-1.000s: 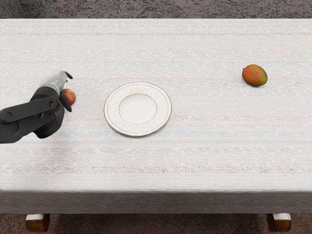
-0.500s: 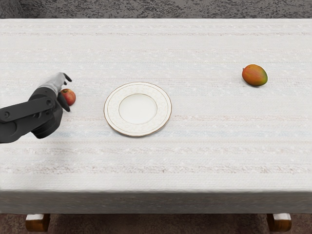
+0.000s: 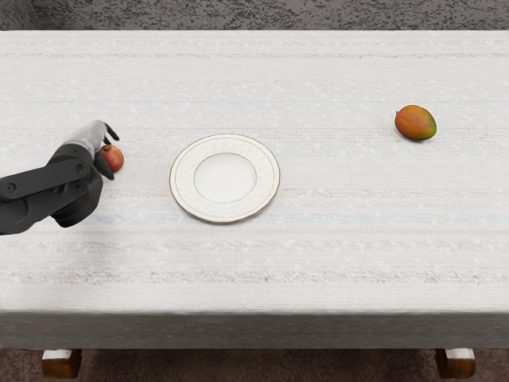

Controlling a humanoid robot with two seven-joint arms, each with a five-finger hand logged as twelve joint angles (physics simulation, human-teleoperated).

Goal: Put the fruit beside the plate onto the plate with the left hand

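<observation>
A small red apple (image 3: 114,158) lies on the table just left of the white plate (image 3: 225,204), which has nothing on it. My left hand (image 3: 102,151) comes in from the left edge and sits against the apple's left side. Its fingers (image 3: 111,133) curl over the far side of the apple and the thumb wraps the near side, but the hand is not yet shut on it. The apple still rests on the tabletop. The hand hides part of the apple's left half.
A red-green mango (image 3: 415,122) lies far to the right, well away from the plate. The white table (image 3: 318,255) spreads wide in front, with its front edge near the bottom of the view.
The fingers have curled down closer around the apple, and the forearm has drawn slightly left. The apple has barely moved.
</observation>
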